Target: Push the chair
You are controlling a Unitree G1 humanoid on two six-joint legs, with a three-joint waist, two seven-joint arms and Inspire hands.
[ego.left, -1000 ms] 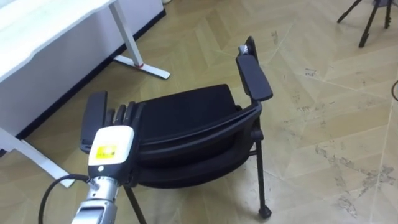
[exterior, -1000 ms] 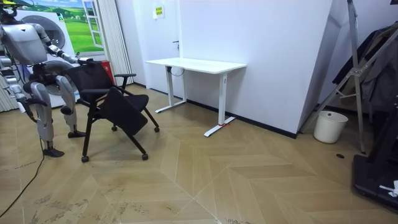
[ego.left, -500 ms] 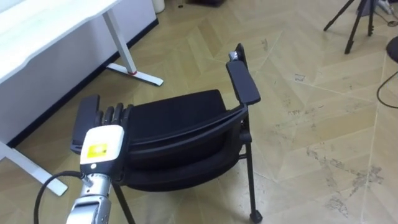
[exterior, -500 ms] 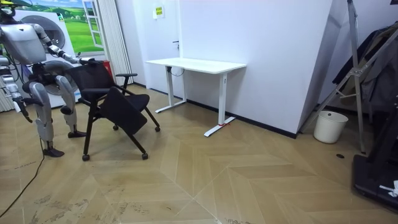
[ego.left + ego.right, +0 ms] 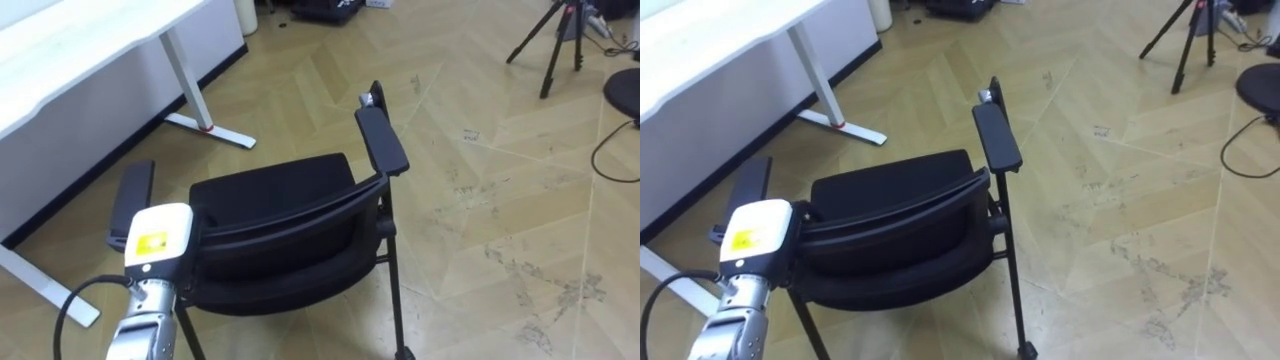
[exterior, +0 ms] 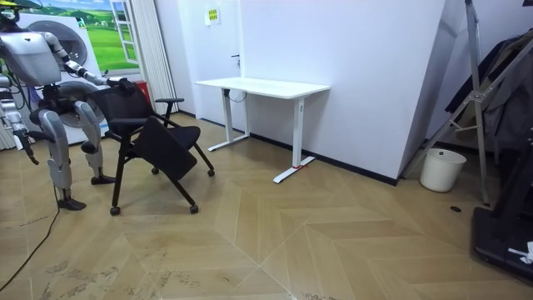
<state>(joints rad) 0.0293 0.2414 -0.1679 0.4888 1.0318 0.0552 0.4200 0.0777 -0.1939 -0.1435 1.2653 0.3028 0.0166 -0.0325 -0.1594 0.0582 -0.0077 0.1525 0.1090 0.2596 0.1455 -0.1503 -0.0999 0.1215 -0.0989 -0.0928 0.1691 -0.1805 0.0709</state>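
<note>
Bright, even indoor light — soft shadows

Bare wooden floor is lying open from twelve round to five o'clock of the black chair, leaving free passage there. A white desk is closing off the nine to eleven o'clock side, its leg standing near the chair's left armrest. A tripod is standing well apart at two o'clock.

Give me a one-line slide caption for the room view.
Humanoid stands behind a black chair, left hand at its backrest, near a white desk.
</note>
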